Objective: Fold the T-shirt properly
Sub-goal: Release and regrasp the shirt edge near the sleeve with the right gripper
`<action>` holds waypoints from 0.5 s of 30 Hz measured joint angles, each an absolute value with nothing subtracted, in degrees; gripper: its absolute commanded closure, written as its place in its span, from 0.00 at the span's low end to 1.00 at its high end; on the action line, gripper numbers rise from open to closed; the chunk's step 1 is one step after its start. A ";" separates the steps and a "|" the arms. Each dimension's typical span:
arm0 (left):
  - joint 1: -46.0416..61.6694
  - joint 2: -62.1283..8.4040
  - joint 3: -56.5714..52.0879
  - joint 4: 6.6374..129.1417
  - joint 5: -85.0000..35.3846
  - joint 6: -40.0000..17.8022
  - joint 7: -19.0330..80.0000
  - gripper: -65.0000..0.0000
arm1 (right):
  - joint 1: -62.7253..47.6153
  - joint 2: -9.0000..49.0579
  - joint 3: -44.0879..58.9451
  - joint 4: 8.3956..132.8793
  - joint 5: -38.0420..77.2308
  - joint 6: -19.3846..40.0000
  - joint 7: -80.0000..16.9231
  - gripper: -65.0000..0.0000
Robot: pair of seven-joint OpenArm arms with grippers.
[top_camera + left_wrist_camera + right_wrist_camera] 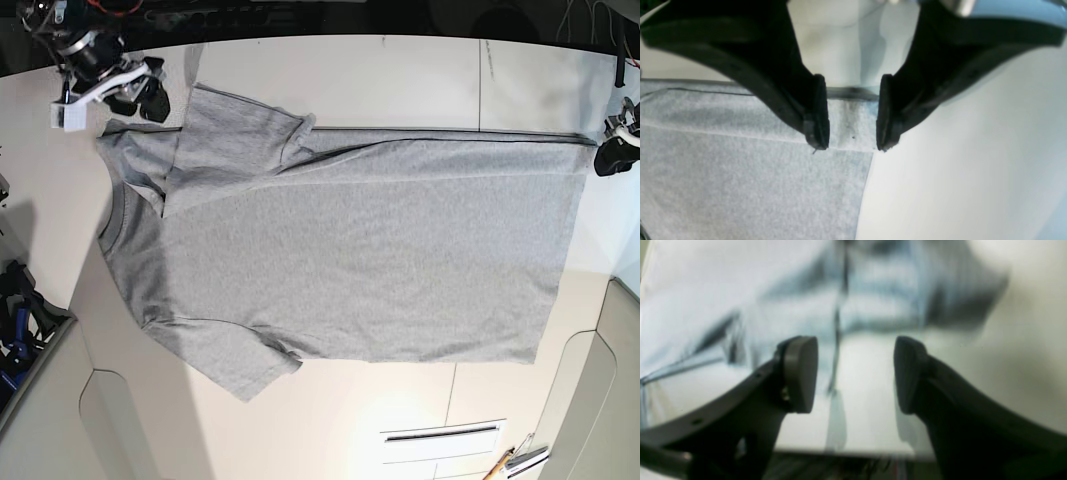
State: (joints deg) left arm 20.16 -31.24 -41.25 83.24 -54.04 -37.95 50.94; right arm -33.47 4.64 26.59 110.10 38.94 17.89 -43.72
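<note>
The grey T-shirt point(350, 260) lies spread on the white table point(400, 70), plain side up, neck at the left and hem at the right. Its far edge is folded over along a straight line, and the far sleeve sticks out past the fold onto the table. My left gripper point(608, 155) is open beside the far hem corner. In the left wrist view this gripper point(851, 146) straddles the folded hem edge of the shirt point(740, 173) without closing on it. My right gripper point(140, 95) is open and empty by the far sleeve. In the right wrist view it point(853, 373) hovers over bare table, with the shirt point(873, 306) blurred beyond.
A pencil and small tools point(515, 462) lie at the table's near right edge, beside a slot point(440, 433). Blue-and-black equipment point(15, 330) stands off the table's left side. Cables run along the far edge point(230, 15).
</note>
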 measured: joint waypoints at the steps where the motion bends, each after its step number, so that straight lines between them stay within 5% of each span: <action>1: 20.16 -31.24 -41.25 83.24 -54.04 -37.95 50.96 0.59 | -34.79 4.40 26.44 110.02 39.18 18.02 -43.68 0.45; 15: 20.14 -31.24 -41.25 83.24 -54.50 -37.95 50.98 0.59 | -31.99 4.29 15.40 101.14 40.75 20.34 -41.06 0.45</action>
State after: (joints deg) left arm 20.14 -31.24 -41.25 83.24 -54.50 -37.95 50.98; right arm -31.99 4.29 15.40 101.14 40.75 20.34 -41.06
